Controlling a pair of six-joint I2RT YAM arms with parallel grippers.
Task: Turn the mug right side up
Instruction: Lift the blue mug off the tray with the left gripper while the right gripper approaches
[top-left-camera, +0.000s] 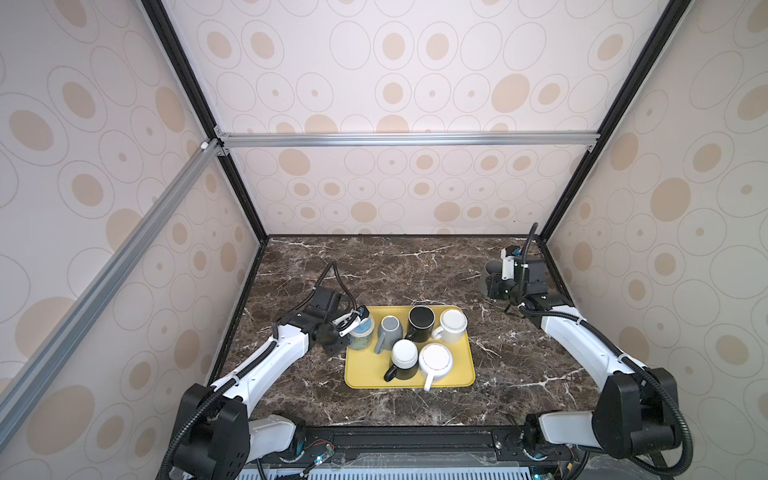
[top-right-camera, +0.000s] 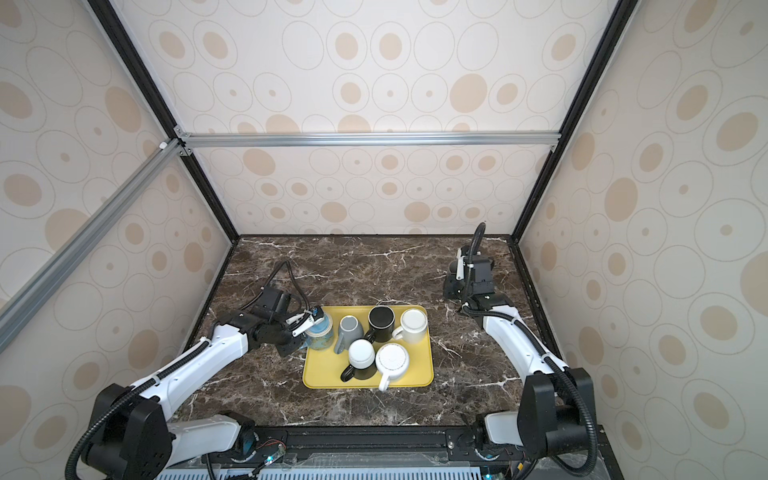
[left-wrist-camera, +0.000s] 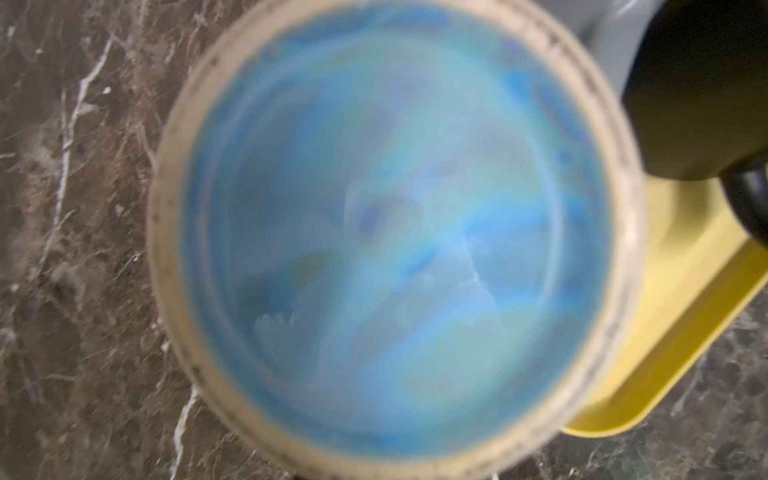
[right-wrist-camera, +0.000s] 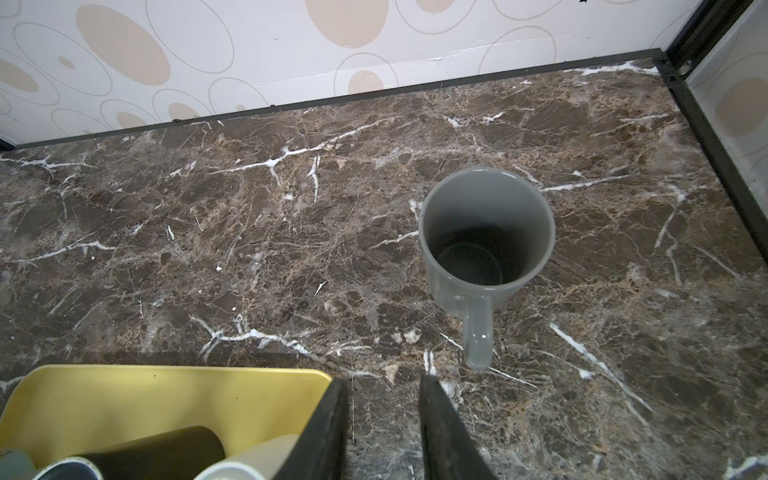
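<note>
Two fingers of the left gripper (top-left-camera: 355, 321) sit at the rim of the blue mug (top-left-camera: 360, 336); clamped or not, cannot tell. The mug stands at the far-left corner of the yellow tray (top-left-camera: 457, 376), blue face up. Fingers of the right gripper (right-wrist-camera: 384, 380) stand apart, empty, near an upright grey mug (right-wrist-camera: 486, 232) on the table (right-wrist-camera: 249, 232).

Yellow tray (top-left-camera: 464, 371) — marble tabletop (top-left-camera: 395, 270)
</note>
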